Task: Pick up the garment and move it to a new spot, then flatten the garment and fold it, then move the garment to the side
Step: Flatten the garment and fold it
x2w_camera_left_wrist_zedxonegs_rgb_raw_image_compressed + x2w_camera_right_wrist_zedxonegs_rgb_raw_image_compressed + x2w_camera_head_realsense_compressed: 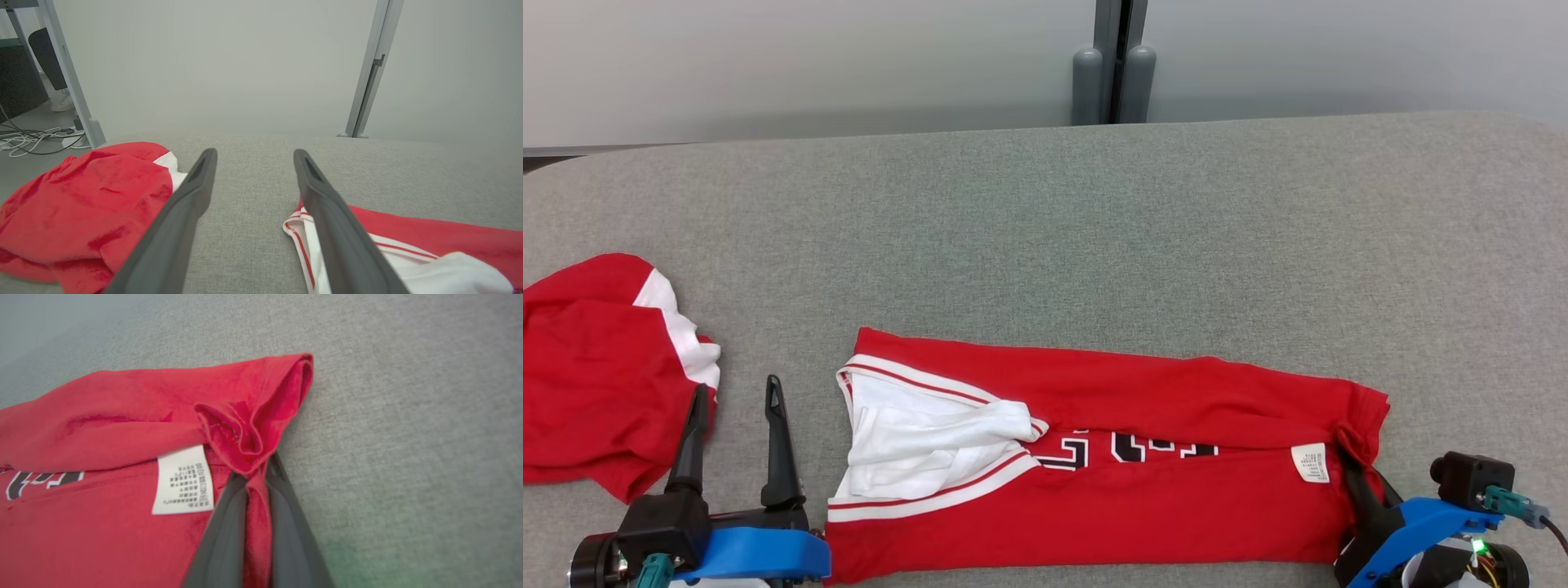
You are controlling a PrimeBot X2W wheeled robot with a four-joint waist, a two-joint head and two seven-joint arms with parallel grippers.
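Right end effector [256,473] — garment [122,408] hem between its fingers

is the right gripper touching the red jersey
Touching. In the right wrist view the right gripper is shut on a bunched fold of the red jersey, cloth squeezed between its fingers.

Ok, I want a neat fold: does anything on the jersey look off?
Yes: white fabric bunches at the left end of the jersey, and its right corner is puckered where the right gripper pinches it.
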